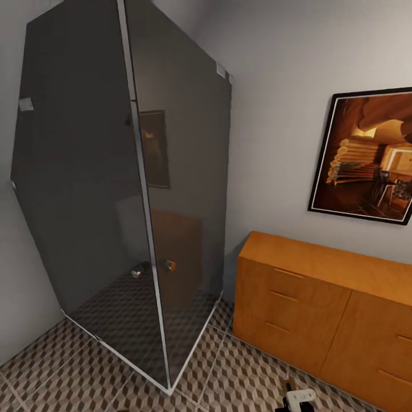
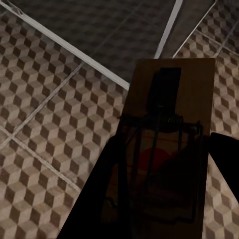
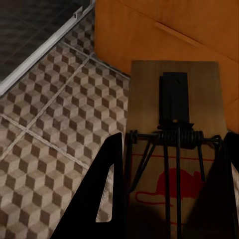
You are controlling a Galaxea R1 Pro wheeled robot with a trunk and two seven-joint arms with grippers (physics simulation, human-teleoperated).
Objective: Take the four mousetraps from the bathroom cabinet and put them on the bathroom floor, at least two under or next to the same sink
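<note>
My left gripper is shut on a mousetrap, a brown wooden board with a dark spring and a red mouse print. It hangs over the bathroom floor near the shower's base rail. My right gripper is shut on a second mousetrap, held above the floor just in front of the cabinet. In the head view the honey-orange cabinet stands against the right wall, drawers closed, with part of my right arm at the bottom edge. The bathroom sink is out of view.
A tall dark-glass shower enclosure with a metal frame takes up the left and centre. A framed picture hangs above the cabinet. Cube-patterned tiles run between the shower corner and the cabinet front.
</note>
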